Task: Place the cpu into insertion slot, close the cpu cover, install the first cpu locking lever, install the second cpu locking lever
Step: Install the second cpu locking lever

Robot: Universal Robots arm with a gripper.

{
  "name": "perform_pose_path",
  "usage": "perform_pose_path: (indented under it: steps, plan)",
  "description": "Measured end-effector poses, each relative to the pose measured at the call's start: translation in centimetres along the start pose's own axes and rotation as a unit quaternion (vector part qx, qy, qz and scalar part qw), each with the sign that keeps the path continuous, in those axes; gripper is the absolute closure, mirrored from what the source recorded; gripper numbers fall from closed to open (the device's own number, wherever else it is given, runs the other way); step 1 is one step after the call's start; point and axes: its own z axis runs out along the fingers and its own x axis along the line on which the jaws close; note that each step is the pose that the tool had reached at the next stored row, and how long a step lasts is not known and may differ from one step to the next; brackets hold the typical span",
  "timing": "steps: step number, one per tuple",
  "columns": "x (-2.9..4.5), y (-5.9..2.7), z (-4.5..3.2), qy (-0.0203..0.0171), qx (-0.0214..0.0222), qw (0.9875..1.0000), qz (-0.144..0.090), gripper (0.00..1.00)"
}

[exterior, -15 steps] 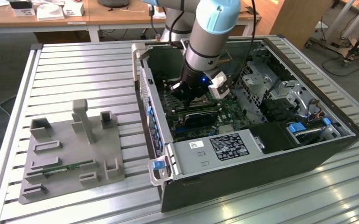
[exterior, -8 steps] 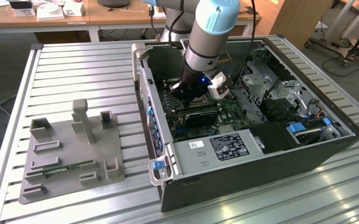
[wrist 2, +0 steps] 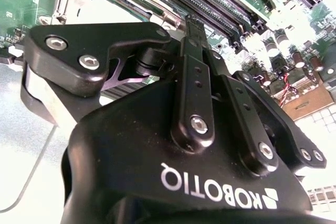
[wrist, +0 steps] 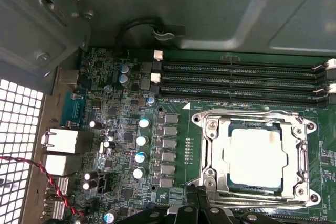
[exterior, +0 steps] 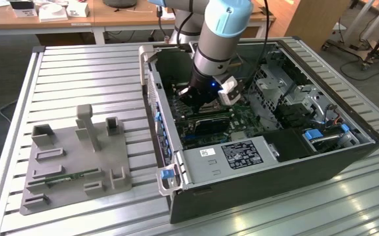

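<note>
Your cpu [wrist: 255, 157] sits in the insertion slot [wrist: 210, 179], framed by the cpu cover [wrist: 257, 117]. The tool [wrist 2: 191, 24] hovers near it, fingers pressed together, holding nothing. The chip looks light, rigid and fragile; grip its edges only.

Arm steeply downward, tool [exterior: 199, 101] low, its black fingers [wrist 2: 191, 51] together.
</note>
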Motion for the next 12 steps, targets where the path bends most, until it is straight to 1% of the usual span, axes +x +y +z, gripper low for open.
perform_pose_path:
  steps: [2, 6, 12]
  plan:
    - [0.01, 0.0, 0.03, 0.0, -0.0006, 1.0, 0.0, 0.9]
    - [0.01, 0.0, 0.07, -0.0003, -0.0034, 1.0, 0.0, 0.9]
    - [0.01, -0.01, 0.12, -0.0002, -0.0034, 1.0, 0.0, 0.9]
